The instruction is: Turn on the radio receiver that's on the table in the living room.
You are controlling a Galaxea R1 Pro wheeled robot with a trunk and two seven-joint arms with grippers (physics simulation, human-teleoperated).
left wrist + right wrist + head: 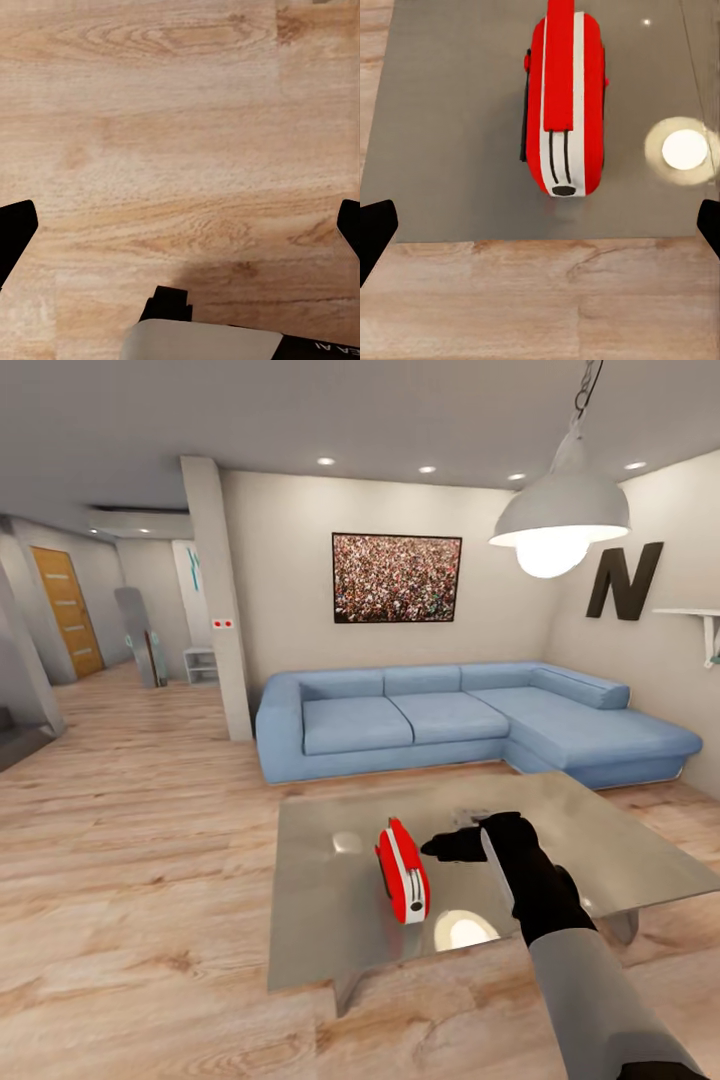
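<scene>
Red and white, the radio receiver (402,871) is standing upright on the glossy grey coffee table (330,920), just beside the right tool (440,848). That tool is hovering with fingers (375,232) spread wide (gripping nothing). The left tool (180,232), equally wide open, is hanging over wood floor (180,112).

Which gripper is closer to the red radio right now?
Right. The right gripper hovers beside the radio receiver over the table; the left gripper hangs over wood floor.
</scene>
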